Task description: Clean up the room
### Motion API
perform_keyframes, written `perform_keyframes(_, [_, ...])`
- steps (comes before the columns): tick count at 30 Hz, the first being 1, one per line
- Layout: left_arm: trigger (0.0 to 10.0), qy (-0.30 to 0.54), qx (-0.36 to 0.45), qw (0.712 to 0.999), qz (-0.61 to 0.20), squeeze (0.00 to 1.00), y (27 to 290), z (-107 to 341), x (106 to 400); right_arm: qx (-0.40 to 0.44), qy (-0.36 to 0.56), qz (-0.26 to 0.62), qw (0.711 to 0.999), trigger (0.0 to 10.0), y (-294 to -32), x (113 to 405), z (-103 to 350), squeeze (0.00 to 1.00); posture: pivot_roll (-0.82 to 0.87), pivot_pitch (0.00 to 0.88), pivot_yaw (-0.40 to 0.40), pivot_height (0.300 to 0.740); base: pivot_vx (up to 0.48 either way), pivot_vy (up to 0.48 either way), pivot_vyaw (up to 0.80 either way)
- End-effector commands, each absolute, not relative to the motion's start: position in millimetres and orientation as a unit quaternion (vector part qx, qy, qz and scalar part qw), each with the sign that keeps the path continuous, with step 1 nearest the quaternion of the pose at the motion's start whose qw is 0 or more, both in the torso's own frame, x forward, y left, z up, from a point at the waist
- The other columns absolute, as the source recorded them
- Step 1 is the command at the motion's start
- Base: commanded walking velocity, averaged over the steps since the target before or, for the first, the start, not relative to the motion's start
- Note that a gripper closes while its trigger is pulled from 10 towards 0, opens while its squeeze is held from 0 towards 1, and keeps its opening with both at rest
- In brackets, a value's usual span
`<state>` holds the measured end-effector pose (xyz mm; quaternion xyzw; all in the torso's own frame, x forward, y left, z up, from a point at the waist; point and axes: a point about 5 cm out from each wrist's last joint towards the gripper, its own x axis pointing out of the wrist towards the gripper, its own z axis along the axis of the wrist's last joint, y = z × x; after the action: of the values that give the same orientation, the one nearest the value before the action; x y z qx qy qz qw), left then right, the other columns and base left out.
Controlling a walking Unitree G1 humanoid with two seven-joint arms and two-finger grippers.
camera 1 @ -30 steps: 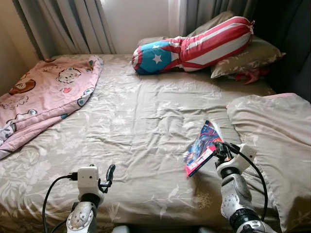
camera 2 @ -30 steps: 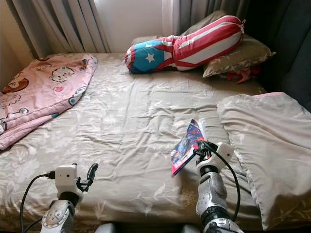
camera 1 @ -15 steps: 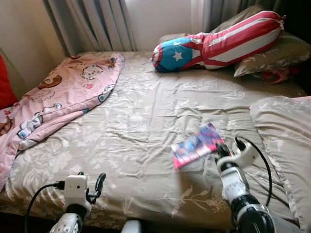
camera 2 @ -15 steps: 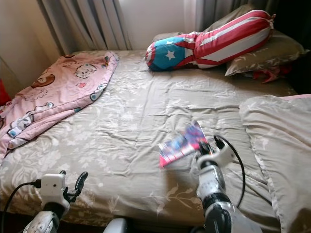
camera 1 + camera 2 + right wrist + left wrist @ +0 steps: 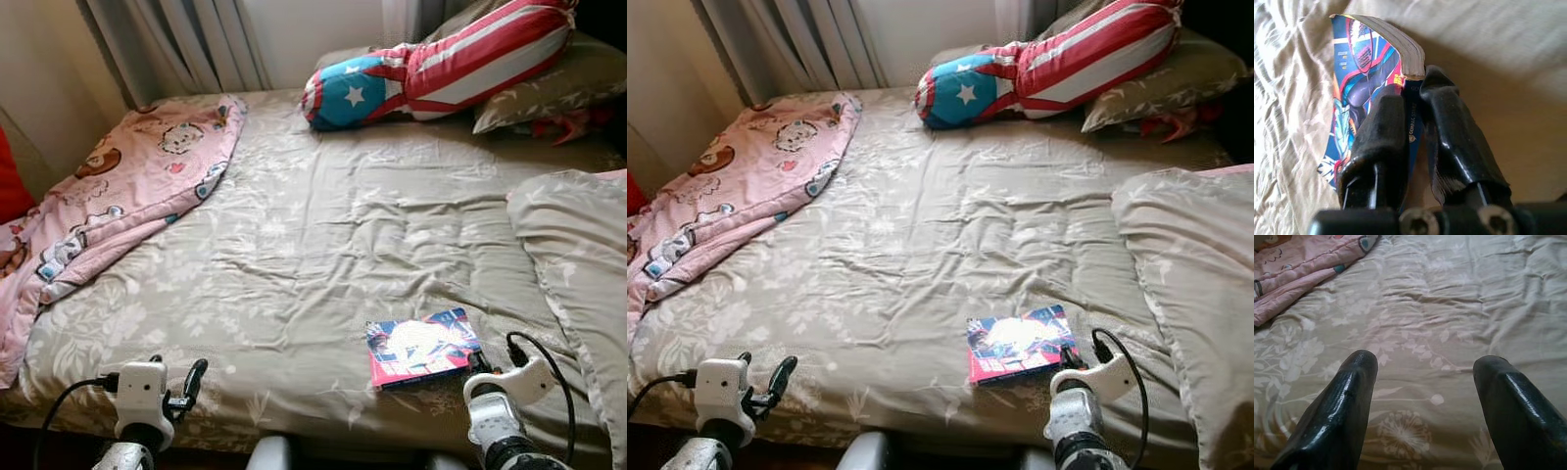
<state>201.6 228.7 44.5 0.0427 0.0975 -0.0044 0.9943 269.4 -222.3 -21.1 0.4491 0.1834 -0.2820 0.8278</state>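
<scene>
Bed [image 5: 294, 225] with a grey-brown floral cover spans the head views, a pink blanket [image 5: 118, 196] draped over its left side and a star-and-stripe bolster [image 5: 431, 69] by the pillows. Near the front edge lies a comic book [image 5: 423, 348]. The right wrist view reveals the right gripper [image 5: 1415, 132] pinching its spine. The left gripper [image 5: 1422, 406] hovers spread and empty over the cover.

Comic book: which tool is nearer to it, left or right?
Right. The right tool is shut on the comic book; the left tool hangs open near the bed's front edge, well apart.
</scene>
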Motion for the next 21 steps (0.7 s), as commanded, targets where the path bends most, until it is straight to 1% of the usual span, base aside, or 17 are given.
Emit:
perform_keyframes(1, [10.0, 0.106, 0.054, 0.993, -0.005, 0.00, 233.5, 45.6, 199.0, 0.448, 0.189, -0.287, 0.825, 10.0, -222.6, 266.1, -23.9, 0.00, 0.21, 0.102, 0.132, 0.635, 0.000, 0.000, 0.00])
perform_keyframes(5, [10.0, 0.113, 0.055, 0.992, -0.004, 0.00, 234.6, 44.7, 197.7, 0.449, 0.186, -0.286, 0.826, 10.0, -224.3, 266.7, -22.9, 0.00, 0.21, 0.104, 0.133, 0.635, 0.000, 0.000, 0.00])
perform_keyframes(6, [10.0, 0.113, 0.055, 0.992, -0.005, 0.00, 234.6, 44.8, 197.9, 0.450, 0.185, -0.287, 0.825, 10.0, -225.1, 266.6, -22.8, 0.94, 0.21, 0.102, 0.134, 0.635, 0.000, 0.000, 0.00])
perform_keyframes(7, [10.0, 0.113, 0.056, 0.992, -0.005, 0.00, 234.6, 45.1, 198.4, 0.451, 0.183, -0.289, 0.824, 10.0, -226.5, 266.4, -22.6, 0.95, 0.21, 0.101, 0.135, 0.635, 0.000, 0.000, 0.00])
perform_keyframes(8, [10.0, 0.113, 0.056, 0.992, -0.005, 0.00, 234.7, 45.1, 198.8, 0.451, 0.183, -0.290, 0.824, 10.0, -226.9, 266.4, -22.4, 0.95, 0.21, 0.099, 0.135, 0.635, 0.000, 0.000, 0.00])
perform_keyframes(9, [10.0, 0.113, 0.056, 0.992, -0.005, 0.00, 234.8, 45.2, 199.4, 0.450, 0.183, -0.292, 0.824, 10.0, -227.5, 266.4, -22.4, 0.90, 0.21, 0.099, 0.135, 0.635, 0.000, 0.000, 0.00])
perform_keyframes(10, [10.0, 0.112, 0.056, 0.992, -0.004, 0.00, 235.0, 45.9, 200.2, 0.448, 0.184, -0.296, 0.823, 10.0, -228.8, 265.9, -22.4, 0.71, 0.21, 0.099, 0.135, 0.635, 0.000, 0.000, 0.00])
perform_keyframes(11, [10.0, 0.112, 0.056, 0.992, -0.004, 0.00, 235.1, 46.1, 200.8, 0.448, 0.184, -0.299, 0.823, 10.0, -229.5, 265.7, -22.4, 0.31, 0.21, 0.098, 0.137, 0.635, 0.000, 0.000, 0.00])
perform_keyframes(12, [10.0, 0.112, 0.056, 0.992, -0.004, 0.00, 235.1, 46.3, 201.2, 0.447, 0.184, -0.301, 0.822, 10.0, -230.1, 265.3, -22.6, 0.00, 0.21, 0.098, 0.137, 0.635, 0.000, 0.000, 0.00])
perform_keyframes(18, [10.0, 0.113, 0.058, 0.992, -0.006, 0.00, 234.1, 46.1, 203.4, 0.454, 0.183, -0.301, 0.818, 10.0, -231.1, 263.2, -24.1, 0.00, 0.20, 0.093, 0.136, 0.635, 0.000, 0.000, 0.00])
perform_keyframes(19, [10.0, 0.113, 0.058, 0.992, -0.006, 0.00, 234.1, 46.0, 203.1, 0.454, 0.185, -0.301, 0.818, 10.0, -230.7, 262.4, -24.9, 0.35, 0.20, 0.093, 0.136, 0.635, 0.000, 0.000, 0.00])
perform_keyframes(20, [10.0, 0.113, 0.059, 0.992, -0.006, 0.00, 234.0, 45.6, 203.1, 0.450, 0.193, -0.299, 0.819, 10.0, -229.5, 261.3, -26.3, 0.73, 0.20, 0.091, 0.135, 0.635, 0.000, 0.000, 0.00])
perform_keyframes(21, [10.0, 0.114, 0.059, 0.992, -0.006, 0.00, 233.9, 44.8, 203.0, 0.445, 0.199, -0.293, 0.823, 10.0, -227.1, 260.1, -27.9, 1.00, 0.20, 0.090, 0.134, 0.635, 0.000, 0.000, 0.00])
